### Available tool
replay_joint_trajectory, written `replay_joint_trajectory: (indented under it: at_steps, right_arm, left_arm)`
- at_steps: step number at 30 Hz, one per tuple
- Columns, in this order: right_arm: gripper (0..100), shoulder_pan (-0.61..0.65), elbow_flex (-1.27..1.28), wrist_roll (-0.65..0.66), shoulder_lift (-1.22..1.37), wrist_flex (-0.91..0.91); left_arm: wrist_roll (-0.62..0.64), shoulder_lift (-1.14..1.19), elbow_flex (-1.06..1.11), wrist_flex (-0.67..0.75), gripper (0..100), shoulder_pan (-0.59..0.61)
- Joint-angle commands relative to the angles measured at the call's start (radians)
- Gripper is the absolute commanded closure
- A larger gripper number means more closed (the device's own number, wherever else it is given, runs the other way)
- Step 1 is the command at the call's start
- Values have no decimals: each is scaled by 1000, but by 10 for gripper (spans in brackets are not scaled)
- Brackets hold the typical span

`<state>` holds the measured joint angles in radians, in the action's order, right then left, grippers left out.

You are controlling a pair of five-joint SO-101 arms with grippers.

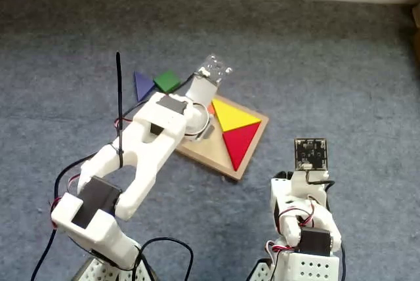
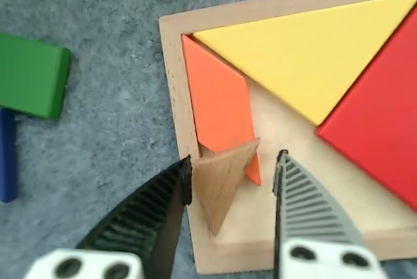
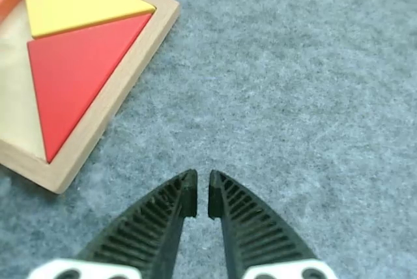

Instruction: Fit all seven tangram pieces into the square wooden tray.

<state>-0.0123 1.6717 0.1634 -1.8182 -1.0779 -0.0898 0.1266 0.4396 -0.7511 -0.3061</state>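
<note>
The square wooden tray (image 1: pixel 254 150) lies mid-table with a yellow triangle (image 1: pixel 233 117) and a red triangle (image 1: pixel 239 142) set in it. In the left wrist view an orange parallelogram (image 2: pixel 218 106) lies along the tray's rim (image 2: pixel 172 96). A wood-coloured triangle (image 2: pixel 225 175) rests tilted, partly on the orange piece. My left gripper (image 2: pixel 234 160) is open around that triangle, with the black finger (image 2: pixel 156 214) against its side. My right gripper (image 3: pixel 202 191) is shut on nothing over bare carpet beside the tray (image 3: pixel 98 132).
A green square (image 1: pixel 167 82) and a blue triangle (image 1: pixel 143 85) lie on the grey carpet behind the tray's far left side. A black cable (image 1: pixel 119 97) rises beside the left arm. The right arm (image 1: pixel 305 215) is folded near the front edge.
</note>
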Motion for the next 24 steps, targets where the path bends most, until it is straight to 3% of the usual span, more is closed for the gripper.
replay_joint_trajectory:
  at_steps: [1, 15, 24]
  right_arm:
    - [954, -13, 142, -2, -8, 19]
    - [954, -13, 142, -2, -8, 19]
    - [954, -13, 142, -2, -8, 19]
  left_arm:
    - [20, -53, -39, -11, 779, 16]
    - [25, -206, -48, -166, 783, 108]
    - [20, -229, 58, -72, 784, 137]
